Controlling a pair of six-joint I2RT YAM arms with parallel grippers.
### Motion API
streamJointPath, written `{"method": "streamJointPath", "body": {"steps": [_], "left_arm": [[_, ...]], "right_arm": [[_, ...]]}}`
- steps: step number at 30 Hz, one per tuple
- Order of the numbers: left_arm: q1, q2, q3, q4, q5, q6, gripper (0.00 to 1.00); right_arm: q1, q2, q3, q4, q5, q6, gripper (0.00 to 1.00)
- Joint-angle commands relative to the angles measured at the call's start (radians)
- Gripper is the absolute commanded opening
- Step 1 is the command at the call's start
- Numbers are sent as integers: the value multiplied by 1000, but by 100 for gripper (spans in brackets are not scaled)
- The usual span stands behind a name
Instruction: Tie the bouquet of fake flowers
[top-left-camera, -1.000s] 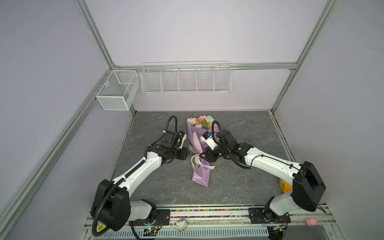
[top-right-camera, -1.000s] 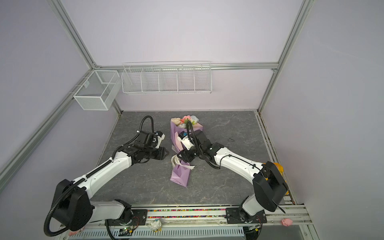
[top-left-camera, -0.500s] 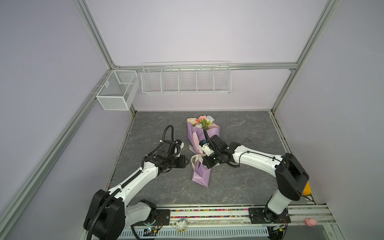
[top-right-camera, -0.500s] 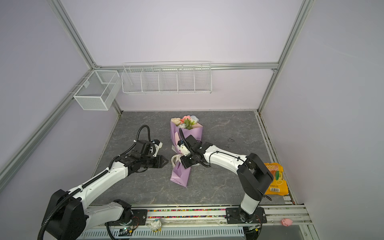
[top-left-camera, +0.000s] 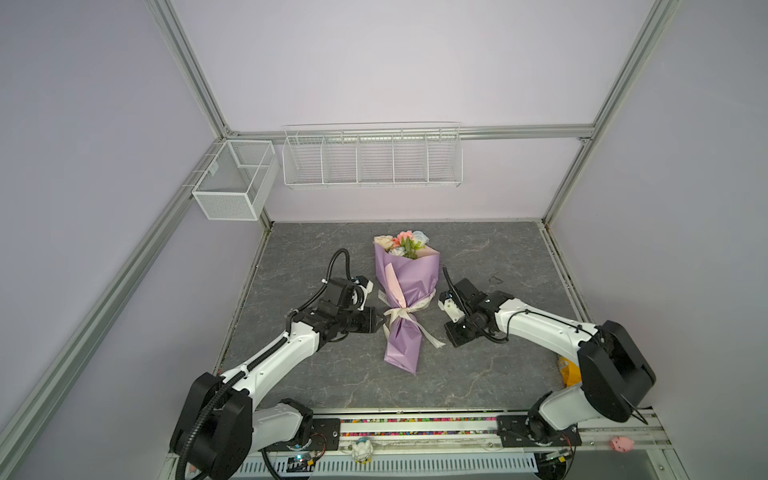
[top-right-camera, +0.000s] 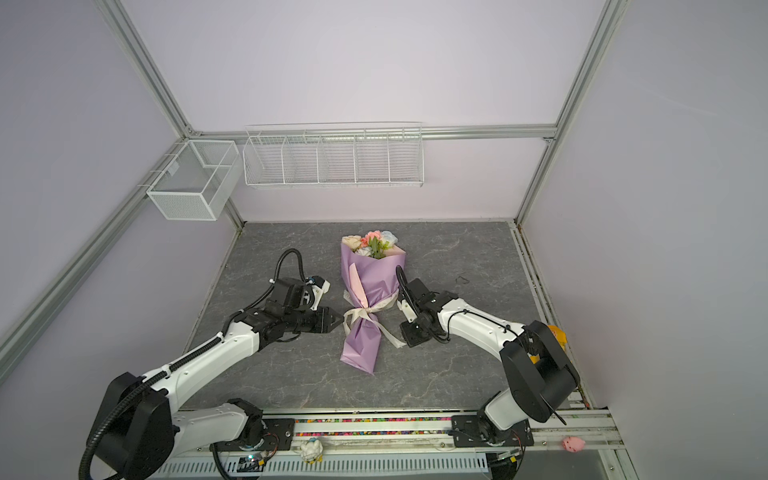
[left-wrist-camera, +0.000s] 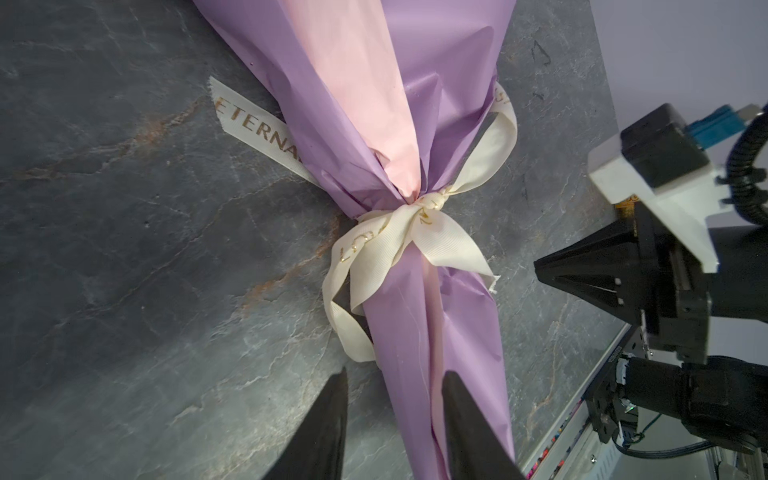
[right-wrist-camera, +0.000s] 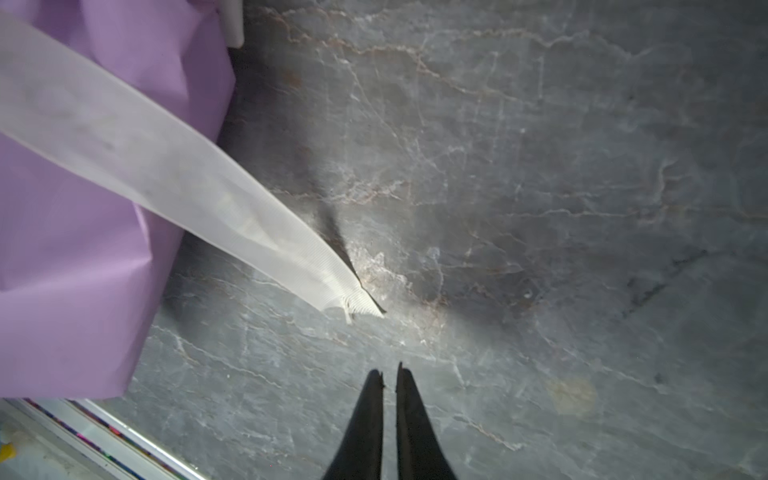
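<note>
The bouquet of fake flowers (top-left-camera: 409, 286) (top-right-camera: 370, 282) lies in lilac and pink paper on the grey table, blooms toward the back wall. A cream printed ribbon (top-left-camera: 402, 312) (left-wrist-camera: 415, 224) is knotted round its waist. One loose ribbon tail (right-wrist-camera: 249, 228) ends on the table. My left gripper (top-left-camera: 379, 322) (top-right-camera: 338, 321) (left-wrist-camera: 395, 374) hovers just left of the knot, open and holding nothing. To the right of the bouquet, my right gripper (top-left-camera: 451, 338) (top-right-camera: 409, 338) (right-wrist-camera: 388, 370) stands near the tail's end. It is shut to a thin slit and holds nothing.
A long wire basket (top-left-camera: 372, 156) hangs on the back wall and a mesh box (top-left-camera: 232, 183) hangs at the left corner. A yellow packet (top-left-camera: 567, 368) lies by the right edge under the right arm. A small dark loop (top-left-camera: 494, 279) rests on the table at the right.
My right gripper has let go of the ribbon and drawn back to the right of the bouquet. The left gripper is still just left of the bouquet. The ribbon stays knotted.
</note>
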Motion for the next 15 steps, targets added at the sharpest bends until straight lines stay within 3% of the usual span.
{"method": "streamJointPath", "body": {"steps": [1, 2, 5, 10, 15], "left_arm": [[-4, 43, -16, 57, 34, -42, 40], [-6, 55, -19, 75, 47, -53, 40], [-19, 79, -37, 140, 93, -87, 40], [-95, 139, -43, 235, 129, -139, 37], [-171, 249, -56, 365, 122, -216, 16]], "right_arm": [[12, -58, 4, 101, -118, 49, 29], [18, -66, 5, 152, -162, 76, 38], [47, -35, 49, 219, -228, 107, 49], [73, 70, 135, 250, -238, 151, 53], [77, 157, 135, 241, -229, 147, 51]]}}
